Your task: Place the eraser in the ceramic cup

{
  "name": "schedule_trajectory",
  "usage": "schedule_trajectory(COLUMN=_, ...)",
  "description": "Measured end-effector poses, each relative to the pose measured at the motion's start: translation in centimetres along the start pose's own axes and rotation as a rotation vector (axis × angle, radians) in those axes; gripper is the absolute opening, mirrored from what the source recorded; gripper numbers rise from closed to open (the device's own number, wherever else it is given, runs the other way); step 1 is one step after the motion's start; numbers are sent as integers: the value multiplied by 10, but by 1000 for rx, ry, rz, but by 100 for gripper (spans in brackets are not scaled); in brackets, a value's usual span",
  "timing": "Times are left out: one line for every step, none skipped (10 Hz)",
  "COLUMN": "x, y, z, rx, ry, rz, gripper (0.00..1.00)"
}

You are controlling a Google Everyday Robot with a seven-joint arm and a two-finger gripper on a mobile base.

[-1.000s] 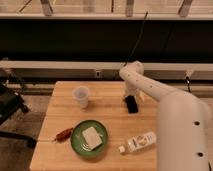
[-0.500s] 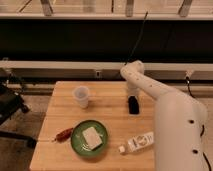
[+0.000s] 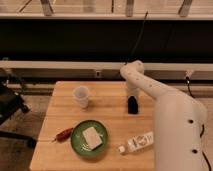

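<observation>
— On the surface (image 3: 107,114), right of centre, the pincer (image 3: 132,106) is reaching down to the wood, showing as one dark shape.
— Grip?
— Cannot tell how wide it is standing; the eraser is not separating from that shape. The ceramic cup (image 3: 81,96) is standing upright, apart to the left.

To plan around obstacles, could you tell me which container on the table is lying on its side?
The white bottle near the front edge; the cup stands upright. The hand is low over the table, right of the cup.
</observation>
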Motion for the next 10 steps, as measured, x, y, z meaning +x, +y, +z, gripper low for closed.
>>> schedule_trajectory(x=-3, y=2, z=-4, rx=8, ry=3, rz=6, gripper=0)
schedule_trajectory(x=-7, y=2, z=-14, rx=29, ry=13, rz=11, gripper=0)
schedule_trajectory(x=-14, y=1, z=-31, rx=54, ry=21, rz=12, gripper=0)
schedule_trajectory(x=-19, y=-1, z=-41, rx=67, ry=27, rz=10, gripper=0)
schedule_trajectory(x=-25, y=-4, z=-51, rx=79, ry=33, rz=6, gripper=0)
schedule_trajectory(x=-36, y=-15, z=-67, rx=99, ry=49, rz=-13, gripper=0)
schedule_trajectory(x=-42, y=-24, z=-76, rx=110, ry=65, rz=-30, gripper=0)
schedule_trajectory(x=-49, y=-29, z=-84, rx=113, ry=75, rz=-47, gripper=0)
schedule_trajectory(x=-58, y=-38, z=-97, rx=119, ry=99, rz=-68, gripper=0)
schedule_trajectory(x=-66, y=-49, z=-108, rx=127, ry=114, rz=-88, gripper=0)
